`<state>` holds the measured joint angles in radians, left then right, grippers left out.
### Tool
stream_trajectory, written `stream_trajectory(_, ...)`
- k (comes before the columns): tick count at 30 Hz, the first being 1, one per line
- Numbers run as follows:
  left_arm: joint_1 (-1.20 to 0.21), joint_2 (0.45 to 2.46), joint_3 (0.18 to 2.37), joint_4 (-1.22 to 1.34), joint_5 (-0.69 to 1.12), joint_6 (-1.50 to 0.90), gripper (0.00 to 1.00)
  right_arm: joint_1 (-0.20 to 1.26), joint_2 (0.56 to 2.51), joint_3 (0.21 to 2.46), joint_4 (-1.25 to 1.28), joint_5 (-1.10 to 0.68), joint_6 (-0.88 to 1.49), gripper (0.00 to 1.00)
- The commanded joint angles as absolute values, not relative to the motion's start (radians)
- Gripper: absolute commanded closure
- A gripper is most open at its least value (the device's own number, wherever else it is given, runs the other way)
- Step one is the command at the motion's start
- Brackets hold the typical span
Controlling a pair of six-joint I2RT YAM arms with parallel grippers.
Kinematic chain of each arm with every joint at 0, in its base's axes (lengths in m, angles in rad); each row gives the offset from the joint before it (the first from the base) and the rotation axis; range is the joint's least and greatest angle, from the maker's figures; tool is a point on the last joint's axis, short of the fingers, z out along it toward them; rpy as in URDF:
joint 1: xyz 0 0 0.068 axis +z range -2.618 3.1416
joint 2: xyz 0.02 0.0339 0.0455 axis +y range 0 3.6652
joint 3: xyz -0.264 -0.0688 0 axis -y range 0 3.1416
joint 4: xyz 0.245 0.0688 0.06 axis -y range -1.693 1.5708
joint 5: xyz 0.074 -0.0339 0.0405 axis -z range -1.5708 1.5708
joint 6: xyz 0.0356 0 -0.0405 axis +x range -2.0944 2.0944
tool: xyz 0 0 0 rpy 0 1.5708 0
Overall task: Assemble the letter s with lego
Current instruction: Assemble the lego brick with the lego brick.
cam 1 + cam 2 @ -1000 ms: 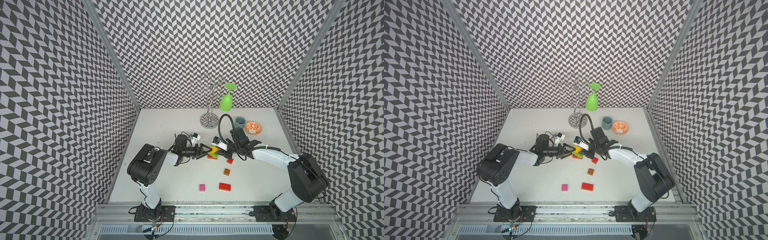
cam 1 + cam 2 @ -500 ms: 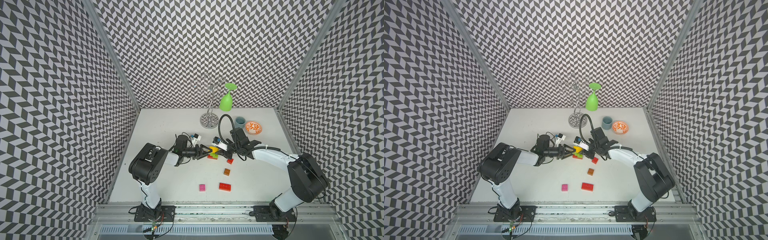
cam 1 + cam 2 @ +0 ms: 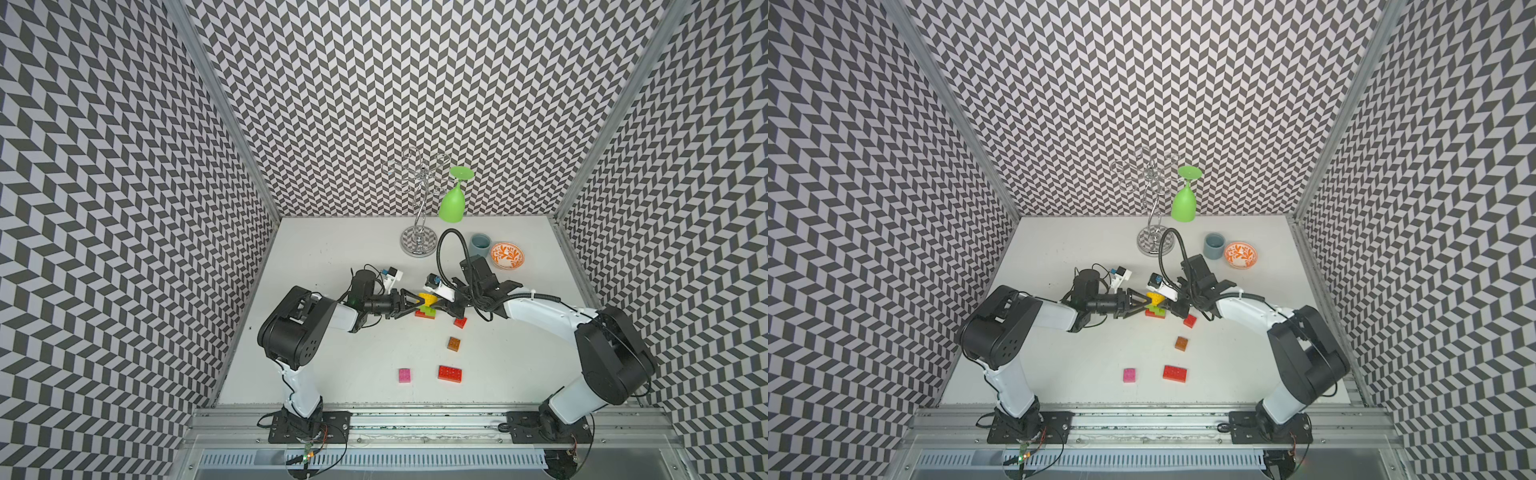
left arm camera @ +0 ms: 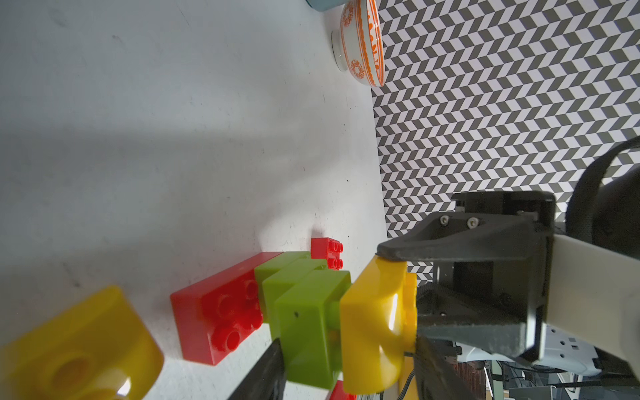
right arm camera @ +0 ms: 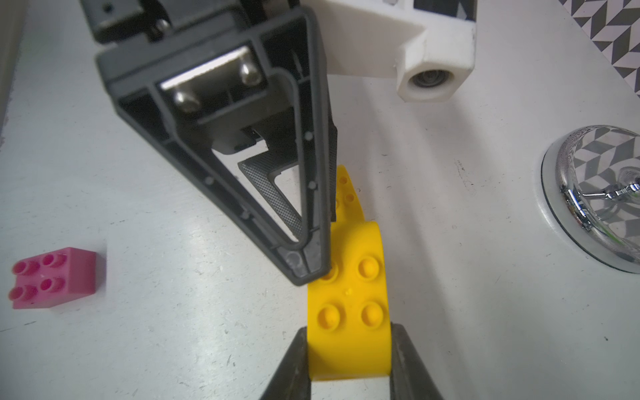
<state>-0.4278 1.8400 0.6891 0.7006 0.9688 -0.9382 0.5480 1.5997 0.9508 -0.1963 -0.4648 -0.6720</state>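
- Lego bricks are chunky, glossy and studded. A stack of them stands mid-tabletop (image 3: 332,353) between the two arms: a long red brick (image 4: 214,311) flat at the base, lime green bricks (image 4: 311,322) stepped on it, and a yellow rounded brick (image 4: 370,322) on top.
- A green stud shows in a narrow slit between the yellow rounded brick and the green one under it.
- Right gripper (image 5: 348,329) is closed on the yellow rounded brick, one finger on each side.
- Left gripper (image 4: 348,349) stands partly open, one finger over the yellow studs and the other low beside the green. Whether it squeezes cannot be told.
- Loose nearer the front, studs up and apart from each other, lie a small red brick (image 3: 460,322), a brown brick (image 3: 454,343), a pink brick (image 3: 404,375) and a second long red brick (image 3: 449,373).
- Second yellow brick (image 4: 76,346) lies on the tabletop on the left arm's side of the stack. It is blurred and cut off at the edge of the left wrist view.
- Both top views show the grippers covering most of the stack, and the number of green bricks is hard to make out.
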Motion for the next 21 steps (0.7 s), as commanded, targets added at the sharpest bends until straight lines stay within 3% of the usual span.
stream_trajectory(1,-0.434,1.848,0.707,0.713,0.977,-0.935,0.42,0.555,1.611,0.954,-0.173,-0.468,-0.686,0.81)
stream_trajectory(11,-0.436,1.837,0.706,0.713,0.975,-0.939,0.36,0.555,1.614,0.97,-0.206,-0.492,-0.71,0.81)
stream_trajectory(21,-0.436,1.835,0.705,0.714,0.98,-0.939,0.39,0.555,1.628,0.983,-0.215,-0.477,-0.712,0.82)
